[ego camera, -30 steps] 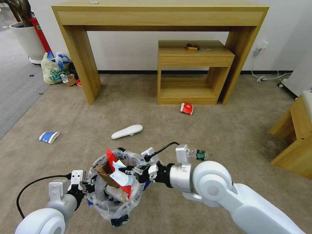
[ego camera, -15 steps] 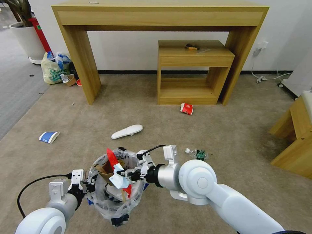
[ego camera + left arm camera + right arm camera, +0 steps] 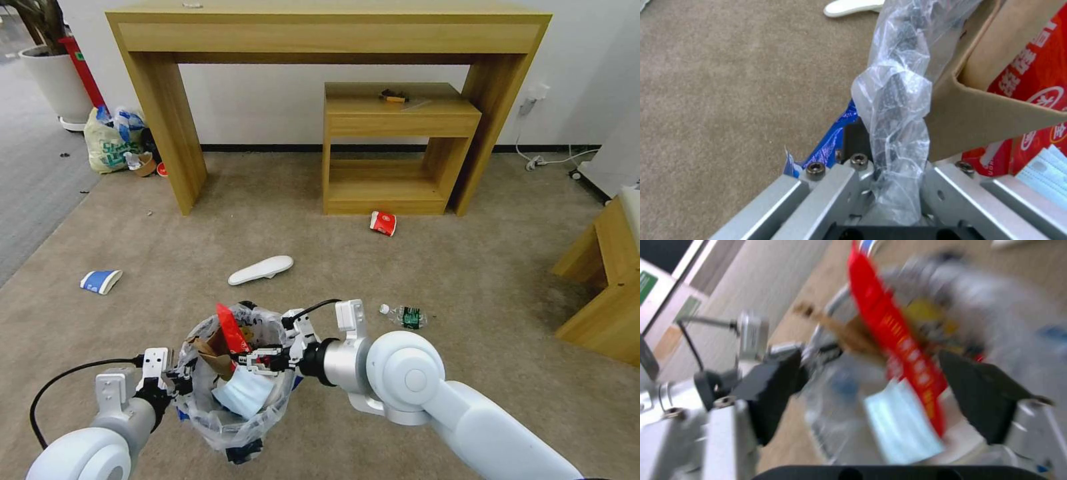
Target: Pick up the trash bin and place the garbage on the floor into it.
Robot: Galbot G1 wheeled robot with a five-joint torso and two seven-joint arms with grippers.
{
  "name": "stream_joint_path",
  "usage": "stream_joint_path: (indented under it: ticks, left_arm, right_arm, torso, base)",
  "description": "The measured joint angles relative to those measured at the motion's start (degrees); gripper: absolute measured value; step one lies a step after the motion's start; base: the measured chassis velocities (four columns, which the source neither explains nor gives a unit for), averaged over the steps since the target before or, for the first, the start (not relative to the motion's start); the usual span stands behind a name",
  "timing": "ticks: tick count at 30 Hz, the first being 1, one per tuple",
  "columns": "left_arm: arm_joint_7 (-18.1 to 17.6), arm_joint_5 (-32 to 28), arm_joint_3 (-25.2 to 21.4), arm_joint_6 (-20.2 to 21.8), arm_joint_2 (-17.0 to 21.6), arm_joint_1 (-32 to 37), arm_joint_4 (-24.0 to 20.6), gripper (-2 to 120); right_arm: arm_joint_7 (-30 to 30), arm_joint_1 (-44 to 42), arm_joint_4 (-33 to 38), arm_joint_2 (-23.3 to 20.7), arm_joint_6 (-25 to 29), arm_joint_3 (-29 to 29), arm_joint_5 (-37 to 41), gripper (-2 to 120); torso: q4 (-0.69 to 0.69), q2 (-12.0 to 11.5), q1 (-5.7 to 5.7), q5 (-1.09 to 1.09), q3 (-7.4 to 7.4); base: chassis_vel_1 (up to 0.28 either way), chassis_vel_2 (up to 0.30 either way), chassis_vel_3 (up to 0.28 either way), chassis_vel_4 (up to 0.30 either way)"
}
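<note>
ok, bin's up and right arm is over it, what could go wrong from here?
1. The left gripper holds the trash bin by the thin bag liner at its rim; the plastic may slip or tear.
2. The red wrapper and cardboard stick up above the rim, close to the open right gripper; pulling back could snag them out.
3. The face mask lies loose on top and could spill if the bin tilts.

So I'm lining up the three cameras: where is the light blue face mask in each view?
Head view: the face mask lies inside the trash bin, below the open right gripper.
Left wrist view: a corner at the edge.
Right wrist view: between the fingers.
Shared landmark: the red wrapper.
</note>
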Motion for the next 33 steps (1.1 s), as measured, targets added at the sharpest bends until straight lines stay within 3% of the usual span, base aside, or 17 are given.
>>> stream_joint_path:
  ticks: [2, 5, 11, 15, 19, 29, 33]
  left_arm:
    - [0.58, -0.01, -0.84, 0.00, -0.26, 0.11, 0.21, 0]
    - [1.07, 0.05, -1.40, 0.00, -0.47, 0.32, 0.31, 0]
    - [1.93, 0.07, -2.39, 0.00, -0.75, 0.72, 0.09, 0]
    - [2.14, 0.11, -2.67, 0.00, -0.86, 0.27, 0.00, 0]
    - [2.27, 0.10, -2.66, 0.00, -0.91, 0.21, -0.07, 0]
    - [3.65, 0.27, -2.79, 0.00, -1.00, 0.44, 0.05, 0]
    - [4.22, 0.28, -3.05, 0.00, -1.00, 0.52, 0.18, 0]
  right_arm:
    - [-4.40, -1.16, 0.44, -1.59, 0.02, 2.83, -6.30, 96]
    - [-7.31, -2.81, 0.58, -3.02, 0.59, 5.04, -11.59, 99]
    - [-10.06, -8.11, 0.16, -4.14, 3.01, 10.27, -22.73, 100]
    - [-17.04, -15.29, -1.84, -3.24, 6.06, 17.63, -39.16, 100]
    - [-18.79, -21.09, -2.31, -0.99, 8.30, 23.46, -48.09, 100]
    - [-23.32, -31.13, -2.40, 4.12, 13.53, 35.53, -57.32, 100]
    - [-27.63, -36.49, -2.54, 6.92, 18.24, 41.05, -61.35, 100]
  torso:
    - [0.00, 0.00, 0.00, 0.00, 0.00]
    - [-0.01, 0.00, 0.00, 0.00, 0.00]
    - [0.00, 0.00, 0.00, 0.00, 0.00]
    - [0.00, 0.00, 0.00, 0.00, 0.00]
    - [-0.01, 0.00, 0.00, 0.00, 0.00]
    - [0.00, 0.00, -0.01, 0.00, 0.00]
    - [0.00, 0.00, -0.01, 0.00, 0.00]
  base:
    - [0.000, 0.000, 0.000, 0.000]
    - [0.000, 0.000, 0.000, 0.000]
    - [0.000, 0.000, 0.000, 0.000]
    - [0.000, 0.000, 0.000, 0.000]
    - [0.000, 0.000, 0.000, 0.000]
    - [0.000, 0.000, 0.000, 0.000]
    - [0.000, 0.000, 0.000, 0.000]
